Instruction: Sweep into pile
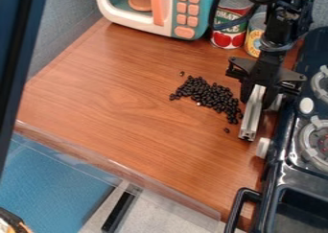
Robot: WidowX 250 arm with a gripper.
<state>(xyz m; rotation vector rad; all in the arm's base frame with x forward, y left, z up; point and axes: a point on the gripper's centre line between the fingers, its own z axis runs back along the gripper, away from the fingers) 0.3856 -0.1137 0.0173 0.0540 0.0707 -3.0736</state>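
Note:
The black gripper (261,86) hangs over the right side of the wooden table, beside the stove, and is shut on a silver metal bar (253,113). The bar slants down toward the viewer, its lower end close to the table top. Left of the bar lies a patch of small black beans (208,95), dense in the middle and running from upper left to lower right. One loose bean (182,74) lies above the patch, another (227,130) below it near the bar's lower end.
A toy microwave (184,12) stands at the back, with two cans, one red-labelled (231,23) and one yellow-labelled (253,38), to its right. The dark toy stove (291,161) borders the table's right side. A clear strip (122,169) runs along the front edge.

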